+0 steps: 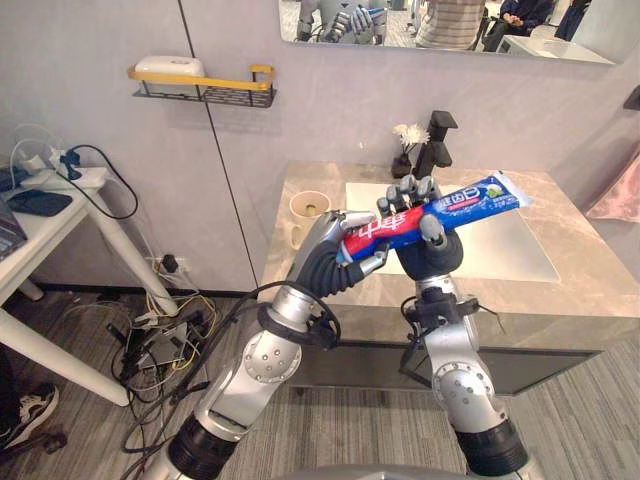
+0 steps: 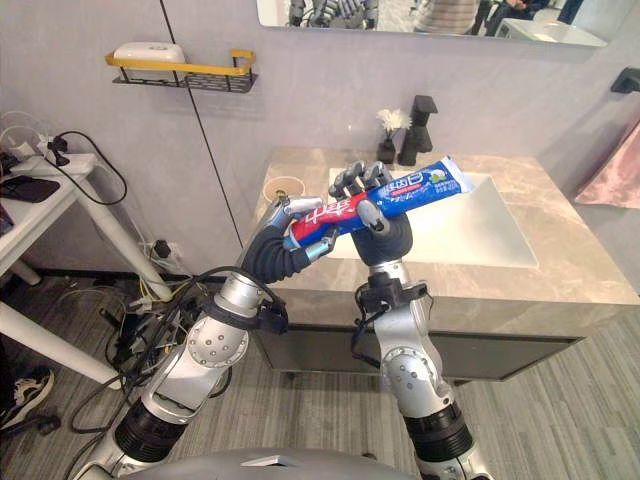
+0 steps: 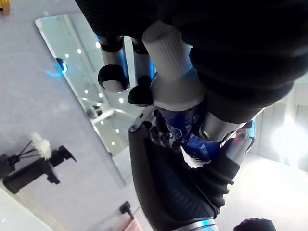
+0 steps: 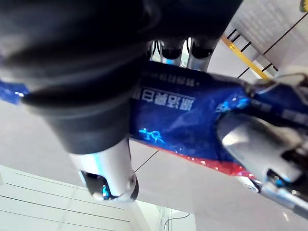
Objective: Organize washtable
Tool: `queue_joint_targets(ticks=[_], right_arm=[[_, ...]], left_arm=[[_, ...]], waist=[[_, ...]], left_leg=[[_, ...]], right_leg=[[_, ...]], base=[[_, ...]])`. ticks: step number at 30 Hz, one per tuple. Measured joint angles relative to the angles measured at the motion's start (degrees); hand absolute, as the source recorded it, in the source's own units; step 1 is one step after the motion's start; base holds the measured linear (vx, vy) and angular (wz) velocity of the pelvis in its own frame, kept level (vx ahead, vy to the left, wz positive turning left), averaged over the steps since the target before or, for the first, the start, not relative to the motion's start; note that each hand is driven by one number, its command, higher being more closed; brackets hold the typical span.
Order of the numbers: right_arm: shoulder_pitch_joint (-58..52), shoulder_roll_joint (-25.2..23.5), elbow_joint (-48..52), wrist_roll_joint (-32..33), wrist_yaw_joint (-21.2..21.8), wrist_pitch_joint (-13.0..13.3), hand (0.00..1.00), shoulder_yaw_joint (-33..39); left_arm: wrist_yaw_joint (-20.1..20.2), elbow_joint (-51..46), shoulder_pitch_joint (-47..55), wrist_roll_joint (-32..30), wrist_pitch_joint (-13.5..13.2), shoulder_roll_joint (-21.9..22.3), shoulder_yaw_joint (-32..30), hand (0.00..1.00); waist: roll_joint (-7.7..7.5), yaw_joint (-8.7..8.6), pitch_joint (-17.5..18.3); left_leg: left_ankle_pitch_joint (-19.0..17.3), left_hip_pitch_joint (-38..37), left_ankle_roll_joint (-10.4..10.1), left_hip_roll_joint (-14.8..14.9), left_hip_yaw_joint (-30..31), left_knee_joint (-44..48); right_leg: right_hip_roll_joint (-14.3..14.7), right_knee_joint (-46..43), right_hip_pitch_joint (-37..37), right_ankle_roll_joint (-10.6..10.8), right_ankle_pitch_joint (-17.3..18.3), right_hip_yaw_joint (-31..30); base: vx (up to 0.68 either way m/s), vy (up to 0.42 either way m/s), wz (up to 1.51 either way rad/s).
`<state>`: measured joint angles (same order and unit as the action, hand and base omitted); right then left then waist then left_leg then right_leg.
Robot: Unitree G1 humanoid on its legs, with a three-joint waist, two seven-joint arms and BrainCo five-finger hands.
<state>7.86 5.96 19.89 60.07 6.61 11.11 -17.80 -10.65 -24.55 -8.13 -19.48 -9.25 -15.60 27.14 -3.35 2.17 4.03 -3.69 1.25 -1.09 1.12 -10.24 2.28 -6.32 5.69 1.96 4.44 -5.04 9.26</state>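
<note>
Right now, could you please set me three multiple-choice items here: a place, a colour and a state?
1. Where is the cup? A on the counter, left of the sink; B in the sink; C on a chair.
2. What colour is the tap? A gold; B black; C white.
3. How is the toothpaste tube held? A by no hand; B by one hand alone; C by both hands.
Answers: A, it stands beside the sink; B, it is dark all over; C, left hand and right hand both curl round it.
</note>
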Motion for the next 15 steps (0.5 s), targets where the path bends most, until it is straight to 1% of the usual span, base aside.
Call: queue_joint_targets(ticks=[3,9,10,15], right_arm=[[0.3,-0.4,-0.2,1.9,-0.3,0.7,1.00,-0.4],[0.3,-0.4,-0.3,1.9,-0.6,1.3,1.00,-0.4],[0.3,-0.4,-0.3,1.9,-0.7,1.3,1.00,-0.4],[0.3,-0.4,-0.4,1.8,-1.1,1.3,1.00,-0.3]], left_arm=[[0.0,0.4,0.0,0.6,0.0,0.0,1.2,1.00],[0.0,1.4,0.0,1.0,0.0,0.5,2.0,1.00],[0.0,1.5,0.0,1.0,0.0,0.6,2.0,0.00],[0.1,1.8,0.0,1.0,0.1,0.7,2.0,0.00]], waist=[[-0.10,0.03,0.0],[-0.14,0.00,0.0],[-0.15,0.00,0.0],[-0.23,-0.01,0.0]], left_leg=[[0.0,0.0,0.0,0.0,0.0,-0.1],[0.0,0.0,0.0,0.0,0.0,-0.1],[0.0,0.0,0.0,0.0,0.0,-0.1],[0.0,0.0,0.0,0.0,0.0,-0.2]], right_leg=[[0.0,0.0,0.0,0.0,0.0,0.0],[0.0,0.0,0.1,0.0,0.0,0.0],[0.0,0.0,0.1,0.0,0.0,0.0],[0.0,0.0,0.0,0.0,0.0,0.0]], base=[[0.00,0.000,0.00],[0.00,0.000,0.00],[0.00,0.000,0.00],[0.00,0.000,0.00]])
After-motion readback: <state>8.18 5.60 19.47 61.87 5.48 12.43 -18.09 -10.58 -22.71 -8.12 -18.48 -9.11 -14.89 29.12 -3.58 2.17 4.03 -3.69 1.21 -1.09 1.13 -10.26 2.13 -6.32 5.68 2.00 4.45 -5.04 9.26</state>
